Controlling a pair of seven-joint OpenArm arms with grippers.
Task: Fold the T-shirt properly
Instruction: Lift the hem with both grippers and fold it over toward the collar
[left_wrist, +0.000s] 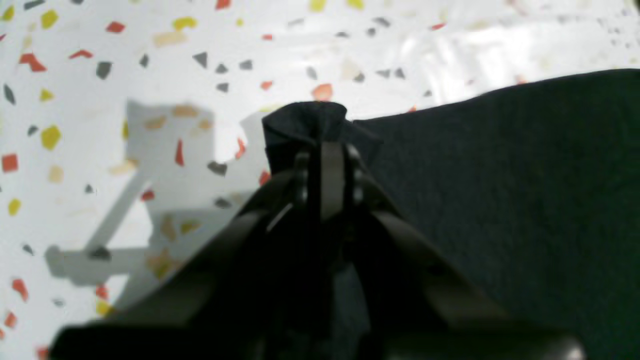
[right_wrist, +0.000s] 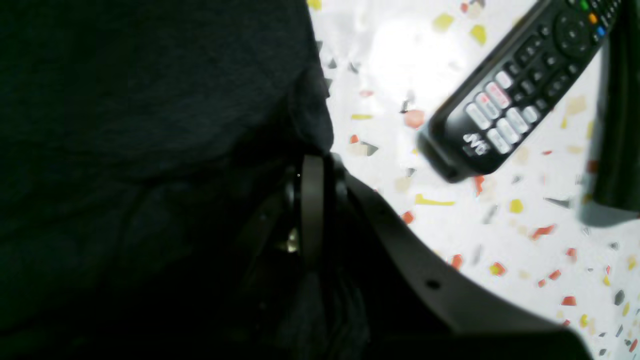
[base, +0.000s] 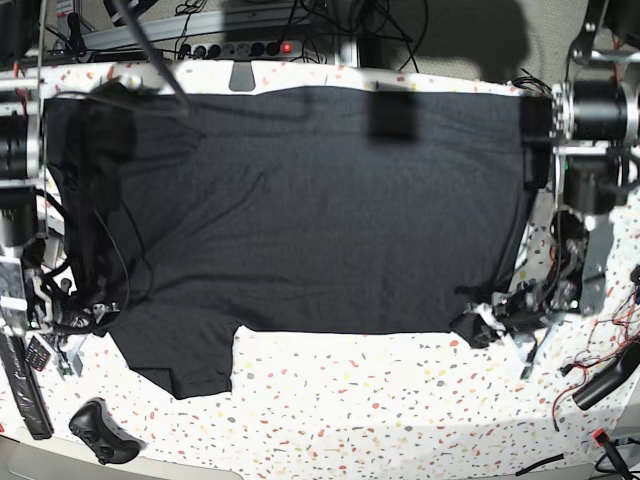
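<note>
The shirt lies spread flat on the speckled worktop, plain black side up, filling most of the space between the two arms. Its long axis runs side to side in the base view. One sleeve juts out toward the near edge at that view's left, so the collar end seems to sit at that side and the hem at the other, though the neckline itself is too dark to pick out.

The left gripper has its jaws together on a bunched tuft of black cloth at the shirt's edge, the fabric puckering up above the tips. The right gripper sits at the other end, above the cloth. Its jaws look closed on the shirt's edge, with a fold of fabric pinched at the tips.

It looks a light, limp thing with no stiffness at all. Lift one point and the rest will sag and drag behind, and the weave looks grippy enough not to slip out of a firm pinch. To my mind corners and hems are the places to take it, two at once and level, so the fold line falls straight. A pinch in the middle would only make a tent.

A remote lies on the worktop just beside the right gripper, close enough that dragged cloth could catch it. A game controller rests near the front corner.
</note>
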